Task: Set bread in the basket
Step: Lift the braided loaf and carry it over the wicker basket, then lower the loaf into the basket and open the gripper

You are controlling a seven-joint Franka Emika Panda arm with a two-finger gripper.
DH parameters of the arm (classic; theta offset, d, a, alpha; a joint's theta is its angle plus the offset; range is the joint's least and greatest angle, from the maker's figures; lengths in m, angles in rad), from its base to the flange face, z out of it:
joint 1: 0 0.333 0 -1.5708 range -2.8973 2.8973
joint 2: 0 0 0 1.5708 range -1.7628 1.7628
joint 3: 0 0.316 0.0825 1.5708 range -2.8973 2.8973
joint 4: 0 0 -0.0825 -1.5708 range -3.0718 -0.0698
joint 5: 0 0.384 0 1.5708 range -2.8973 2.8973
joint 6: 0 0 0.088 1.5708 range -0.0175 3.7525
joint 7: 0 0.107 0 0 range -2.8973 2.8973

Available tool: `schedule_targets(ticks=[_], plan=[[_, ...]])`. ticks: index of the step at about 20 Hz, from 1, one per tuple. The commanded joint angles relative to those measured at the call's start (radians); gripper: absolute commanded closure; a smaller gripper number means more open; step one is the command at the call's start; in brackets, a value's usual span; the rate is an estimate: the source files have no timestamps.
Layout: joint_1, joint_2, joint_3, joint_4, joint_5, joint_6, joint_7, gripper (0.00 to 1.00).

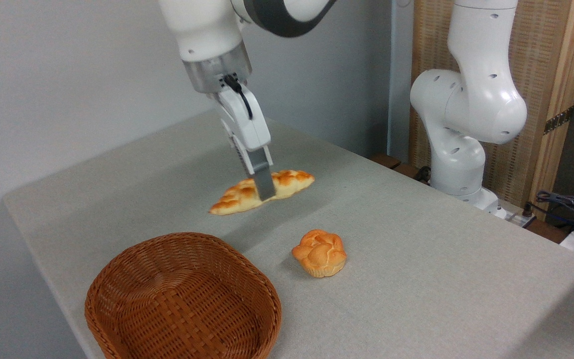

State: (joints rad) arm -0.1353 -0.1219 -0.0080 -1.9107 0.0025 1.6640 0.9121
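A grey table (416, 259) fills most of the view, its near edges cut off by the frame. A white robot arm (471, 109) rises from a base beyond the table's far right side, goes out of view at the top, and re-enters at upper centre, where its wrist tilts down and slightly to the right. The elbow and upper links are hidden above the picture.

The gripper (265, 192) hangs from that wrist, slanted, its tip at the middle of the bread (259, 191). One grey finger (264, 183) shows in front of the loaf; the other finger is hidden behind it, and the fingers clamp the loaf. The bread is a long braided loaf, golden with pale seams, stretching left and right of the gripper, its left end lower and nearer the camera. It is lifted off the table.

The basket (117, 279), brown wicker and shallow, sits well below and left of the gripper, near the front edge, its bottom rim cut off. A small round bun (320, 252) lies on the table below and right of the gripper, apart from both loaf and basket.

Cables (566, 204) lie at far right.
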Motion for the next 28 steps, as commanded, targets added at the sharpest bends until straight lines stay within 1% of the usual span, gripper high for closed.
schedule_targets(ticks=[1, 3, 7, 8, 10, 12, 15, 16, 17, 19, 20, 22, 24, 25, 26, 28], plan=[[-0.010, 0.120, 0.016, 0.198, 0.007, -0.023, -0.001, 0.63], [-0.010, 0.189, 0.034, 0.274, 0.007, 0.006, -0.059, 0.63], [-0.010, 0.246, 0.028, 0.280, 0.004, 0.161, -0.264, 0.63], [-0.010, 0.258, 0.025, 0.280, 0.004, 0.205, -0.306, 0.61], [-0.010, 0.271, 0.020, 0.279, 0.004, 0.247, -0.335, 0.60], [-0.010, 0.281, 0.019, 0.277, 0.005, 0.282, -0.341, 0.60], [-0.010, 0.284, 0.019, 0.274, 0.011, 0.296, -0.363, 0.58], [-0.010, 0.288, 0.019, 0.274, 0.014, 0.307, -0.363, 0.56], [-0.010, 0.292, 0.017, 0.272, 0.016, 0.315, -0.363, 0.51], [-0.012, 0.292, 0.000, 0.268, 0.020, 0.315, -0.361, 0.38], [-0.012, 0.294, 0.000, 0.268, 0.022, 0.316, -0.354, 0.36], [-0.010, 0.294, 0.000, 0.268, 0.022, 0.329, -0.351, 0.22], [-0.010, 0.301, 0.000, 0.268, 0.022, 0.353, -0.351, 0.13], [-0.010, 0.304, 0.000, 0.268, 0.027, 0.361, -0.351, 0.11], [-0.010, 0.304, 0.000, 0.268, 0.046, 0.373, -0.351, 0.11], [-0.010, 0.304, 0.000, 0.268, 0.069, 0.375, -0.351, 0.02]])
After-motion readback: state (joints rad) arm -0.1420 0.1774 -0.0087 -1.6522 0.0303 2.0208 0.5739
